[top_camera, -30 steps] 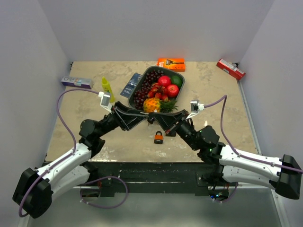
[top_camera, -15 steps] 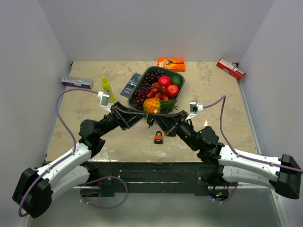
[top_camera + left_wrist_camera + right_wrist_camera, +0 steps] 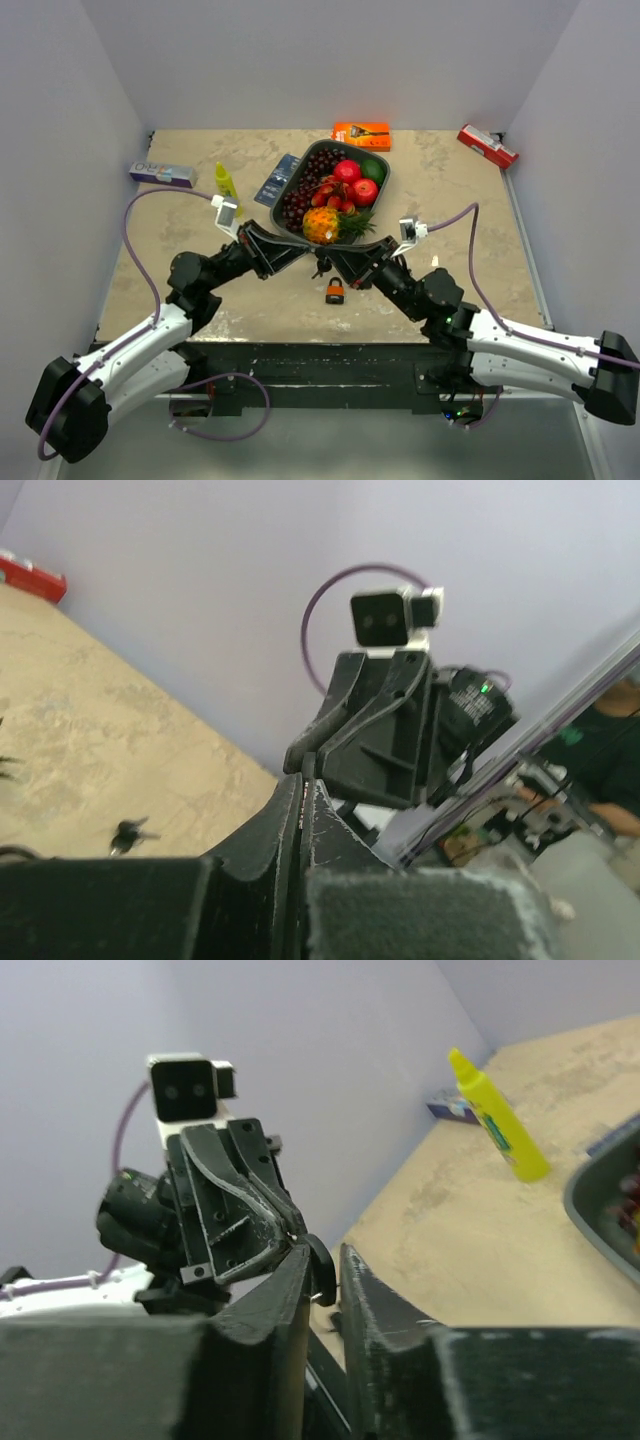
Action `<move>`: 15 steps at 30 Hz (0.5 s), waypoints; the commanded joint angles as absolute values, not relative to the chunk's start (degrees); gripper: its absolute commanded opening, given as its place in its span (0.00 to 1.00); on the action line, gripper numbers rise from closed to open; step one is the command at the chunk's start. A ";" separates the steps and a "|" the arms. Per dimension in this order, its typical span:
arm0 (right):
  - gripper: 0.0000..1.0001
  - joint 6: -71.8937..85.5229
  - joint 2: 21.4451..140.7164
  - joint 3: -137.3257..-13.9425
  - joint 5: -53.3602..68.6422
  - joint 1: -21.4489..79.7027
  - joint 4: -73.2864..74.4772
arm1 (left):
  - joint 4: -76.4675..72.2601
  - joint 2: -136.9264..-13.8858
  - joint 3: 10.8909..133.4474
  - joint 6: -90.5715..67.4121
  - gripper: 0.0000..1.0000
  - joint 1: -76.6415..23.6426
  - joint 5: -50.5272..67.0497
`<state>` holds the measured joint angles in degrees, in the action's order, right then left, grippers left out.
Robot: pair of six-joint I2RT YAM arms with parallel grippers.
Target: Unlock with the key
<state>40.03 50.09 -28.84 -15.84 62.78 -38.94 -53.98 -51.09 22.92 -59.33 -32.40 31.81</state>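
Both grippers meet nose to nose well above the table in front of the fruit tray. My left gripper (image 3: pixel 311 258) is shut on the key; a thin strip of metal shows between its pressed tips (image 3: pixel 301 788). The key's round black head (image 3: pixel 322 1267) sits between the fingers of my right gripper (image 3: pixel 325 1260), which stand slightly apart with a gap on the right side of the head. The left gripper (image 3: pixel 288 1226) shows in the right wrist view too, its tips at the key. The orange and black padlock (image 3: pixel 335 291) lies on the table below the two grippers, untouched.
A dark tray (image 3: pixel 291 186) of fruit stands right behind the grippers. A yellow bottle (image 3: pixel 226 185) and a blue-white box (image 3: pixel 160 175) are at the left. An orange box (image 3: pixel 361 134) sits at the back, a red box (image 3: pixel 487 145) at the back right.
My left gripper has closed on the key. My right gripper's fingers have parted from the key's head. Both arms stay close together over the padlock.
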 commanded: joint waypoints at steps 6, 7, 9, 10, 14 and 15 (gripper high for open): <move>0.46 27.70 37.97 -36.45 -14.09 62.58 -9.96 | -21.91 -51.41 33.74 -33.62 0.00 -32.43 50.60; 0.48 26.82 38.06 -37.43 -12.32 62.58 -5.58 | -15.71 -51.94 36.10 -31.49 0.00 -32.52 51.84; 0.51 24.80 38.84 -40.67 -6.80 62.58 -1.34 | -10.05 -54.47 38.40 -25.96 0.00 -32.52 56.39; 0.51 24.26 39.54 -41.74 -5.29 62.67 2.42 | -4.71 -55.36 40.41 -24.10 0.00 -32.43 57.64; 0.51 22.50 41.39 -44.91 4.37 62.67 6.76 | 5.17 -58.18 43.76 -16.89 0.00 -32.52 62.75; 0.51 21.80 42.18 -46.57 6.13 62.67 8.07 | 6.32 -58.62 44.20 -15.05 0.00 -32.52 64.15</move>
<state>26.22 40.01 -41.74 -5.13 62.59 -1.54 -7.66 -57.12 40.40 -26.61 -32.40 55.27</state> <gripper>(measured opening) 0.507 0.024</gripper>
